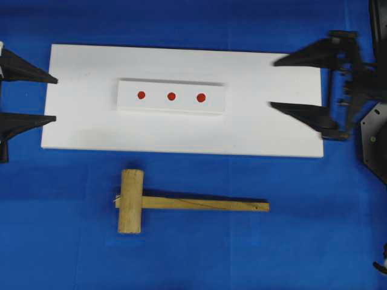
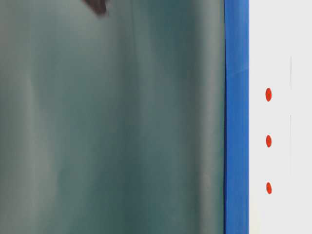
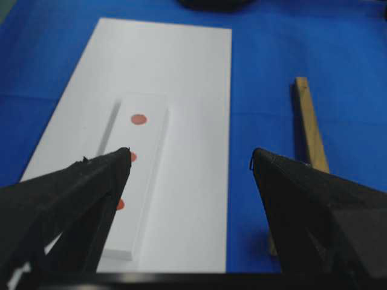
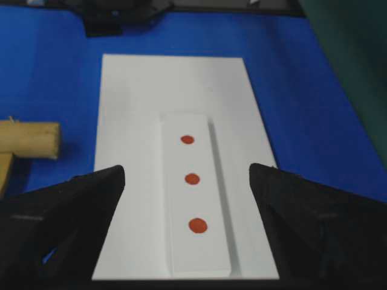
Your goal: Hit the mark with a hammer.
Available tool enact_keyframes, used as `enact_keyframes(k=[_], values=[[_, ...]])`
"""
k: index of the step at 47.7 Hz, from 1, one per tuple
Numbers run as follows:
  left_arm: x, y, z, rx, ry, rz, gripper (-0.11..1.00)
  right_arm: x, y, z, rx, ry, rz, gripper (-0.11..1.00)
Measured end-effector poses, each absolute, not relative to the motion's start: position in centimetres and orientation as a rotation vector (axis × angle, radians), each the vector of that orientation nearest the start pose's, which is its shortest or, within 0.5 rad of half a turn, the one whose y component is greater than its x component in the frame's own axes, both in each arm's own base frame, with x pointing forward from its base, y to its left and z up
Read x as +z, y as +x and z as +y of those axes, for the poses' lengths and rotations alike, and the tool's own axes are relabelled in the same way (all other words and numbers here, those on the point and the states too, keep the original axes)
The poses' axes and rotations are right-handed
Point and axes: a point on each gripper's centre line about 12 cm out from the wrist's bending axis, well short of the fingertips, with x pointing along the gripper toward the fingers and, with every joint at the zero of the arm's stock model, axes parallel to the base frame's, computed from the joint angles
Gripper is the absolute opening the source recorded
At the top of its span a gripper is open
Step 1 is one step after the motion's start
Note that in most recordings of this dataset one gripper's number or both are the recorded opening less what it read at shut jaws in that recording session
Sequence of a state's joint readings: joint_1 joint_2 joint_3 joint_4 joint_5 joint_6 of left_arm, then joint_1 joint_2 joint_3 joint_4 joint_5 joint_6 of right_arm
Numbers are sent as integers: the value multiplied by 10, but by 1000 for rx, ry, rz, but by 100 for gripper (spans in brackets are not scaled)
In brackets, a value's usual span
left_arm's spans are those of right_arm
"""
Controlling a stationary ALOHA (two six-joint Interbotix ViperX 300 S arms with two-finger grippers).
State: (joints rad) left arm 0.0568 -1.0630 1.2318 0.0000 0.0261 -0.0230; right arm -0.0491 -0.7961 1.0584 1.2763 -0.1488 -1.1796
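Observation:
The hammer [image 1: 175, 204], a light-wood mallet, lies flat on the blue cloth in front of the white board [image 1: 84, 130], head to the left and handle pointing right. Three red marks [image 1: 171, 96] sit in a row on a raised white strip [image 1: 211, 107] at the board's middle. My left gripper [image 1: 53, 98] hovers open at the board's left edge. My right gripper [image 1: 275, 83] stands open over the board's right end. Neither holds anything. The left wrist view shows the handle [image 3: 309, 124]; the right wrist view shows the hammer head [image 4: 30, 140] and the marks [image 4: 192, 179].
A blue cloth [image 1: 302, 241] covers the table around the board. The table-level view is mostly filled by a blurred grey-green surface [image 2: 112, 126], with the board and marks [image 2: 268, 141] at its right edge.

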Motion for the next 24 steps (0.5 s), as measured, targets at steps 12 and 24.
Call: enact_keyframes(k=[12, 24], values=[[239, 161, 9, 58, -21, 193, 79, 241, 187, -26, -203, 79, 210, 83], [226, 150, 9, 58, -21, 190, 78, 206, 165, -27, -227, 110, 241, 83]])
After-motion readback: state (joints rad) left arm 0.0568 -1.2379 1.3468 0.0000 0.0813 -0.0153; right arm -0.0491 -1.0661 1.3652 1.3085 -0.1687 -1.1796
